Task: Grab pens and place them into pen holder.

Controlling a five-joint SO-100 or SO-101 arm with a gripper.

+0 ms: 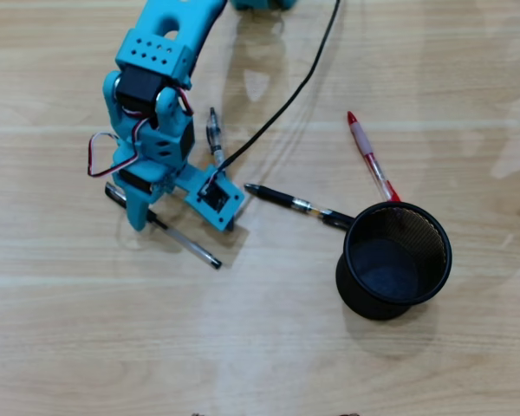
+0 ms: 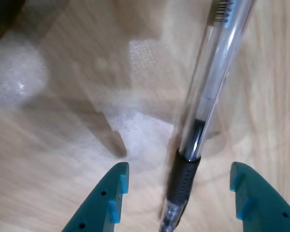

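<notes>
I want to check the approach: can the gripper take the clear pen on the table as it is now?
Probably yes. In the wrist view the open gripper has a finger on each side of the clear pen, and nothing lies between them on the table.

Pale wood-grain laminate counter (image 1: 468, 78) under bright reflections, crossed by thin black cable (image 1: 305, 82) running diagonally from the top edge.

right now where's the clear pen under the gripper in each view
Overhead view: the clear pen lies diagonally at lower left, partly under the gripper.
Wrist view: it runs from top right down to bottom centre, between the open gripper fingers.
Shared landmark: the pen's black grip section, beside the teal fingers.
</notes>
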